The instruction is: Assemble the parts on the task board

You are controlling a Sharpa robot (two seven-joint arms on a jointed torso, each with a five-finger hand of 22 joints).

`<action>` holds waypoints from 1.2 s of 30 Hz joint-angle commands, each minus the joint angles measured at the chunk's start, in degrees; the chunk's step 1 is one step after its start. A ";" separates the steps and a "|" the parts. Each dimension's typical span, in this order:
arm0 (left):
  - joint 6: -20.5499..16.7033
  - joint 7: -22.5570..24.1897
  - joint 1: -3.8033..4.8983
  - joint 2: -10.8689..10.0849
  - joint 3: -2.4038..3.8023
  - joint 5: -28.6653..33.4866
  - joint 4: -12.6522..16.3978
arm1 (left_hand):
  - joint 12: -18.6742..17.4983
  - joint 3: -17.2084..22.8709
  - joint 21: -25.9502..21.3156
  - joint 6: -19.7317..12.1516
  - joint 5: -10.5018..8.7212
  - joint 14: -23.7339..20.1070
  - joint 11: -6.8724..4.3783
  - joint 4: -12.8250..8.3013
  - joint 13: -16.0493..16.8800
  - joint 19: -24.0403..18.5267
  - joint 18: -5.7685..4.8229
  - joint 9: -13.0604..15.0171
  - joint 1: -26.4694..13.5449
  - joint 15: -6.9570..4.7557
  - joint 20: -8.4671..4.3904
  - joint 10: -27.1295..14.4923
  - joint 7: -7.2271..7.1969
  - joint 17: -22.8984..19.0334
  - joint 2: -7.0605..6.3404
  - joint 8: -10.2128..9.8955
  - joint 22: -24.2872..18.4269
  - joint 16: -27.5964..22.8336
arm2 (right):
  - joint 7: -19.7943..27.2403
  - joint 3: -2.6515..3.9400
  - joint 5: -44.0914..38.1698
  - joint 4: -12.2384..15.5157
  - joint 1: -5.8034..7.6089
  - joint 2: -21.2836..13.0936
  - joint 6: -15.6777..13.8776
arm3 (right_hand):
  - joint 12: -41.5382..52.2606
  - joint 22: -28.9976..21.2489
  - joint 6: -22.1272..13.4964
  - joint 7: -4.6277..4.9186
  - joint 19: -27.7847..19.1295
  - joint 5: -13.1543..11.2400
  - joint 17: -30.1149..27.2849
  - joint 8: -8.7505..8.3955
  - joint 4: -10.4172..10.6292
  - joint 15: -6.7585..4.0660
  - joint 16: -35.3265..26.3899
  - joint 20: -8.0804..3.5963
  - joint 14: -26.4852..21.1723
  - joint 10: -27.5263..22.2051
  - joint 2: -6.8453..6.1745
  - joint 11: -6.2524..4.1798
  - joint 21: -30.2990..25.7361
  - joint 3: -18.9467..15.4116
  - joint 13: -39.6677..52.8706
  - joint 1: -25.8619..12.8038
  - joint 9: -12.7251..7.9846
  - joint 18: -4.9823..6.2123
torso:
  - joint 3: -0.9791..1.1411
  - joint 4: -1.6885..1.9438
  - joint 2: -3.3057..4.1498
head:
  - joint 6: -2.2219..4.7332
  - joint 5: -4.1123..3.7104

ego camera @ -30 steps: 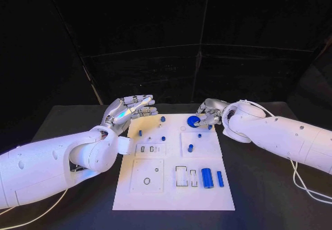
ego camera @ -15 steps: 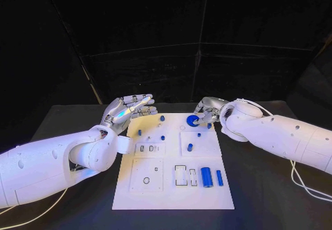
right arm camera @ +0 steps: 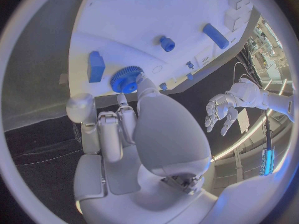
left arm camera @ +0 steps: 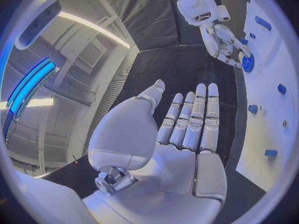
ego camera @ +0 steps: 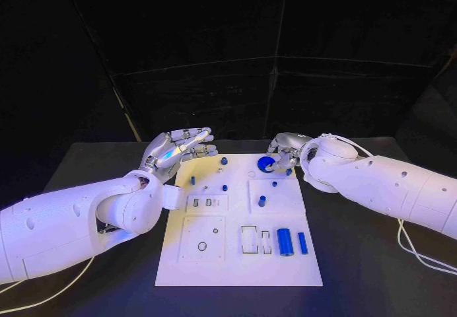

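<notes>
White flat rectangular task board (ego camera: 238, 274) on black table (ego camera: 95, 165). Blue toothed gear (right arm camera: 124, 79), blue cylinder (ego camera: 284, 242), blue slim bar (ego camera: 302, 243), small blue pegs (ego camera: 224, 187). Silver many-fingered left hand (ego camera: 181, 148), silver right hand (ego camera: 282, 153), white arms (ego camera: 57, 224).

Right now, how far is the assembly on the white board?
Early stage. Some small blue pegs already stand in the task board. The right hand is around a blue gear, not yet gripping it, at the far edge; the left hand is open and holds nothing. A blue cylinder and bar lie loose.
</notes>
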 commanded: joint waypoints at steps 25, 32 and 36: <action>0.84 0.28 0.08 0.08 0.04 -0.41 -0.11 | -0.38 0.07 0.21 0.13 0.22 0.51 0.14 -0.41 0.00 0.41 0.80 -0.06 0.44 0.00 0.04 0.27 1.42 -0.07 0.07 -0.37 -0.07 -0.39 | 0.47 0.04 -2.10 0.07 0.06 0.63 -2.57 | 2.09 0.72 11.11 -2.82 0.61 -9.59 12.06 3.23 -7.71 -1.76 0.55 -2.05 5.31 2.31 7.25 -2.52 0.95 11.51 5.50 3.34 0.62 -1.11 | 0.09 -0.05 0.02 | -0.35 0.09; 0.85 0.24 0.08 0.02 0.04 -0.41 -0.13 | -0.43 0.06 0.18 0.11 0.22 0.47 0.15 -0.48 -0.01 0.44 0.79 -0.07 0.44 0.01 0.04 0.27 1.42 -0.10 0.12 -0.42 -0.12 -0.47 | 0.72 0.04 -2.85 2.40 0.01 0.29 -5.54 | 1.97 0.93 11.73 -2.79 0.72 -8.72 12.10 2.53 -9.76 -1.79 0.55 -2.07 5.32 2.37 5.95 -2.54 1.08 14.63 5.62 1.08 0.35 -1.17 | 0.07 -0.02 0.02 | -0.30 0.22; 0.83 0.25 0.08 -0.08 0.04 -0.41 -0.16 | -0.43 0.06 0.18 0.11 0.22 0.47 0.15 -0.48 -0.01 0.44 0.79 -0.07 0.44 0.01 0.04 0.27 1.42 -0.10 0.12 -0.42 -0.12 -0.47 | 0.22 0.04 -1.78 5.29 -0.02 -0.10 -6.36 | 1.89 0.90 11.65 -2.71 0.69 -8.22 12.06 2.11 -10.13 -1.71 0.53 -2.02 5.31 2.35 5.49 -2.48 1.07 15.54 5.62 -0.11 0.21 -1.17 | 0.08 -0.05 0.01 | -0.28 0.52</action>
